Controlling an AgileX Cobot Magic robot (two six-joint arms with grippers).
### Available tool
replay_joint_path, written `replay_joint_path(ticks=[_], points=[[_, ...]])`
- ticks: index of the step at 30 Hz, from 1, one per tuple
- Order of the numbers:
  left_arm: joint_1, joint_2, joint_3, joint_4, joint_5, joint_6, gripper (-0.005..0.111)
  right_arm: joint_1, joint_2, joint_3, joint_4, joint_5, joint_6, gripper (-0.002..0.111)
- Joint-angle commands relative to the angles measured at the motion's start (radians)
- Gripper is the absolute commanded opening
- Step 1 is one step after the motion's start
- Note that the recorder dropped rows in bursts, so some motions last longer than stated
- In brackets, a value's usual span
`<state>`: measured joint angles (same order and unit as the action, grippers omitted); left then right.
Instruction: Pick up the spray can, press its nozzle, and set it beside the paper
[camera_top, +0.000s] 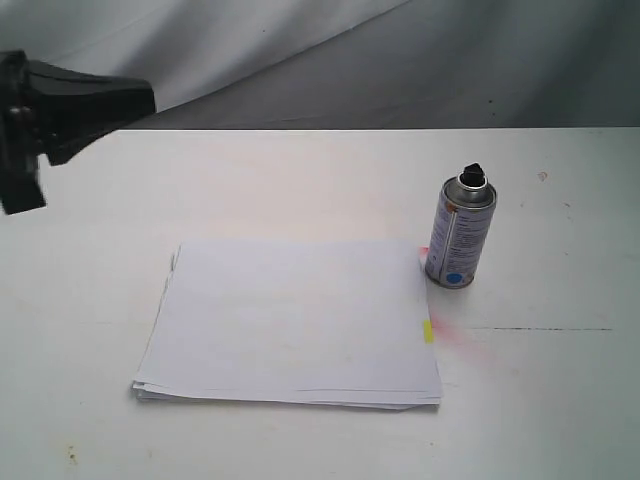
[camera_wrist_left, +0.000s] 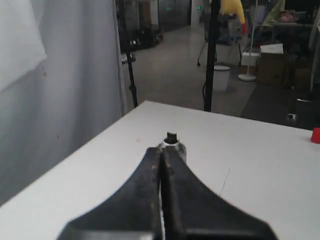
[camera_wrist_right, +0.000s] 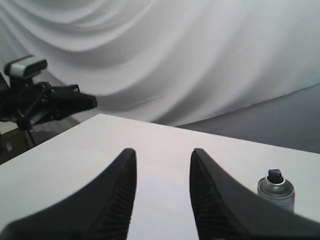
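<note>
The spray can (camera_top: 461, 231) stands upright on the white table just right of the paper (camera_top: 293, 322), its black nozzle (camera_top: 473, 174) on top. A yellow mark (camera_top: 428, 330) sits on the paper's right edge. My left gripper (camera_wrist_left: 162, 150) is shut with nothing in it, raised at the far left of the exterior view (camera_top: 70, 105), far from the can (camera_wrist_left: 174, 145), which peeks out beyond its tips. My right gripper (camera_wrist_right: 161, 152) is open and empty, outside the exterior view; the can (camera_wrist_right: 276, 191) stands off to one side of it.
A faint pink stain (camera_top: 462, 338) marks the table (camera_top: 560, 400) by the paper's right edge. A grey cloth backdrop (camera_top: 400, 60) hangs behind the table. A small red object (camera_wrist_left: 315, 135) lies at the table's far edge in the left wrist view.
</note>
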<state>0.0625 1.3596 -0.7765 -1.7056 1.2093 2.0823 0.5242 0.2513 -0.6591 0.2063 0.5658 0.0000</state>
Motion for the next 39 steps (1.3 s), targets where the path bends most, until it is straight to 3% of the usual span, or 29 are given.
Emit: replay_joint_path(ticks=[1, 4, 9, 15, 23, 30, 34, 39], points=[[-0.004, -0.299, 0.135, -0.039, 0.012, -0.034, 0.000, 0.004, -0.004, -0.002, 0.083, 0.068, -0.073, 0.033], [-0.004, -0.510, 0.219, -0.039, 0.002, -0.069, 0.000, 0.004, -0.004, -0.002, 0.165, 0.110, -0.140, 0.033], [-0.004, -0.842, 0.342, -0.039, -0.155, -0.146, 0.000, 0.004, -0.004, -0.002, 0.302, 0.190, -0.239, 0.033], [-0.004, -1.059, 0.480, -0.039, -0.177, -0.202, 0.000, 0.004, -0.004, -0.002, 0.306, 0.208, -0.238, 0.033], [-0.004, -1.075, 0.619, -0.039, -0.239, -0.147, 0.000, 0.004, -0.004, -0.001, 0.306, 0.137, -0.240, 0.028], [-0.004, -1.075, 0.648, -0.039, -0.246, -0.134, 0.000, 0.004, -0.002, 0.001, 0.306, 0.104, -0.240, 0.000], [-0.004, -1.075, 0.685, -0.039, -0.318, -0.138, 0.000, 0.004, -0.002, 0.093, 0.308, 0.006, -0.238, 0.000], [-0.004, -1.075, 0.700, -0.039, -0.381, -0.322, 0.000, 0.004, -0.002, 0.178, 0.308, -0.091, -0.238, 0.000]])
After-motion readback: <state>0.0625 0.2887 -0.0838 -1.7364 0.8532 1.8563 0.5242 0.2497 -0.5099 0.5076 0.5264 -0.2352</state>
